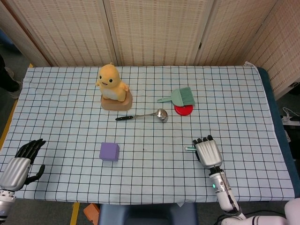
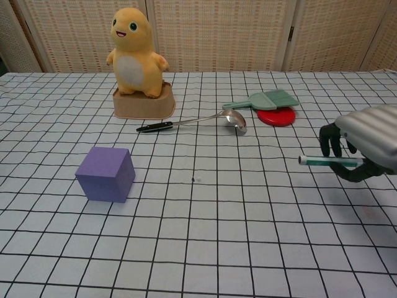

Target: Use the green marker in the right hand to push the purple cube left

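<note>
The purple cube sits on the checked cloth, left of centre and near the front. My right hand is far to the cube's right, and it grips the green marker, whose blunt end points left. A wide stretch of cloth lies between the marker and the cube. My left hand hangs at the front left corner, over the table top, fingers spread and holding nothing.
A yellow plush toy on a tan base stands at the back left. A metal ladle lies mid-table. A green brush rests over a red disc at the back right.
</note>
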`<control>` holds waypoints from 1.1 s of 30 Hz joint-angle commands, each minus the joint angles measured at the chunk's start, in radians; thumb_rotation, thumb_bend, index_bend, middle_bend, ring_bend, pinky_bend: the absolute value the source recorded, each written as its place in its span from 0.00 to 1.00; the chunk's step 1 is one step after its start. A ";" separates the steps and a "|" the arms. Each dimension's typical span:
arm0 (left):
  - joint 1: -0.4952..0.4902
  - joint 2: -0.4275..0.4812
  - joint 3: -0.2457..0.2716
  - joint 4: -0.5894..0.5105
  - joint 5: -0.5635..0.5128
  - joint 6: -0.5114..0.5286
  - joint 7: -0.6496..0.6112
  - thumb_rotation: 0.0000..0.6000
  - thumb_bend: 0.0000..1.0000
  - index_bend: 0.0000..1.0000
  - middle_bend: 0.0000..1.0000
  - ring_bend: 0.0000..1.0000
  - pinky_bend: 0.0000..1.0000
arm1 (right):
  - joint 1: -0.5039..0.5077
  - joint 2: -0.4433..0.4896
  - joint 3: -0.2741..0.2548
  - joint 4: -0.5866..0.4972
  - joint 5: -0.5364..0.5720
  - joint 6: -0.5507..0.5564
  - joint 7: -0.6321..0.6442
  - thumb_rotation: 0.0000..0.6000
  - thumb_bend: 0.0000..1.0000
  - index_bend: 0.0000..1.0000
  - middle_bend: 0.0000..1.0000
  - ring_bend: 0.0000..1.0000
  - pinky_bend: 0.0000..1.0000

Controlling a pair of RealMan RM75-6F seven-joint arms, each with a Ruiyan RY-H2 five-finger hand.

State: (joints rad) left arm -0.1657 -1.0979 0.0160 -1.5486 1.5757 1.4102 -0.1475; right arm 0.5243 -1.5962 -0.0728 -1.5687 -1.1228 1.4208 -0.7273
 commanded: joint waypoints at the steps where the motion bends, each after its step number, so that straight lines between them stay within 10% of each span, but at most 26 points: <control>1: -0.004 -0.005 -0.001 0.000 -0.006 -0.011 0.009 1.00 0.49 0.04 0.01 0.00 0.09 | -0.029 0.008 -0.014 0.049 -0.017 -0.041 0.039 1.00 0.41 0.66 0.71 0.40 0.29; 6: -0.006 -0.006 -0.001 -0.001 -0.010 -0.018 0.014 1.00 0.49 0.04 0.01 0.00 0.09 | -0.045 -0.003 -0.009 0.086 -0.004 -0.104 0.065 1.00 0.41 0.53 0.59 0.34 0.28; 14: -0.005 -0.002 0.001 -0.001 -0.006 -0.016 0.009 1.00 0.48 0.04 0.01 0.00 0.09 | -0.072 0.061 -0.020 0.013 -0.054 -0.135 0.105 1.00 0.32 0.01 0.16 0.08 0.08; 24: 0.009 0.004 -0.006 -0.009 -0.013 0.012 0.015 1.00 0.49 0.03 0.01 0.00 0.09 | -0.190 0.275 -0.069 -0.188 -0.268 0.040 0.289 1.00 0.20 0.00 0.02 0.00 0.00; 33: 0.022 -0.014 -0.012 -0.010 -0.017 0.037 0.075 1.00 0.49 0.00 0.01 0.00 0.10 | -0.366 0.324 -0.094 -0.018 -0.408 0.265 0.477 1.00 0.20 0.00 0.01 0.00 0.00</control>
State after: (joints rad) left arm -0.1466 -1.1064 0.0056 -1.5582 1.5628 1.4455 -0.0844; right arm 0.2098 -1.2874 -0.1577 -1.6518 -1.4935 1.6475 -0.3077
